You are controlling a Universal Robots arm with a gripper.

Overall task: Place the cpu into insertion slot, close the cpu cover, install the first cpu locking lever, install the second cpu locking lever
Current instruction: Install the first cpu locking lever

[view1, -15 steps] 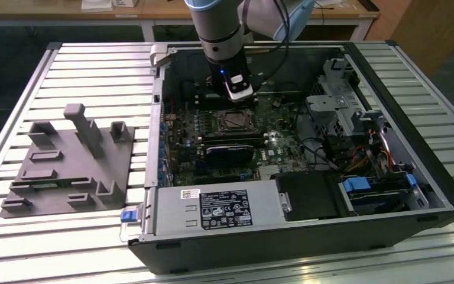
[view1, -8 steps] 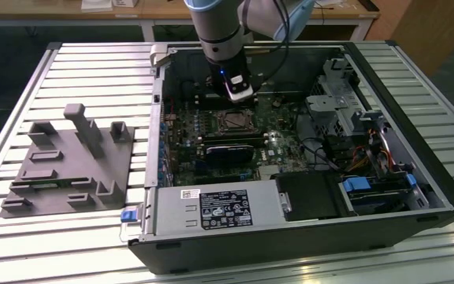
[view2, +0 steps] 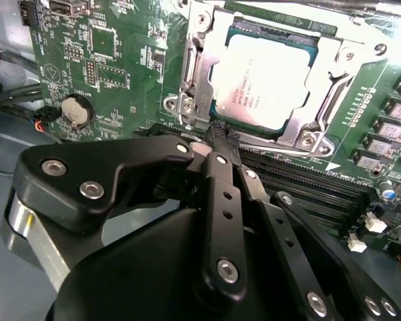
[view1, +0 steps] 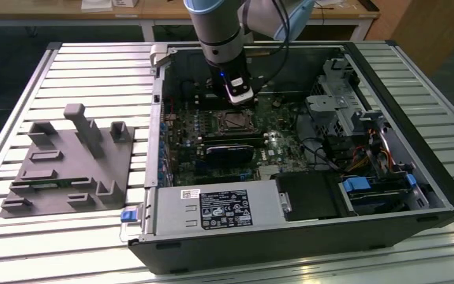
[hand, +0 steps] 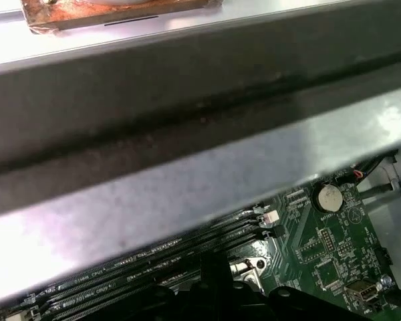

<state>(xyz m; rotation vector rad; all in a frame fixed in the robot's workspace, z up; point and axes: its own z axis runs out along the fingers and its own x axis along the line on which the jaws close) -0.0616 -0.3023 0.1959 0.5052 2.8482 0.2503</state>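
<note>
Chip (view2: 262, 80) seated, cover (view2: 199, 70) down; clenched pincer (view2: 222, 138) at socket's (view1: 234, 121) twelve o'clock in exterior view; lever latching probably needs steady downward pressure.

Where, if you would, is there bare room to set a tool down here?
Bare table slats lie between the grey fixture and the table's far edge, and on the exterior view's right of the case. Inside the case it is crowded: gripper at the socket, cables, drive bays.
</note>
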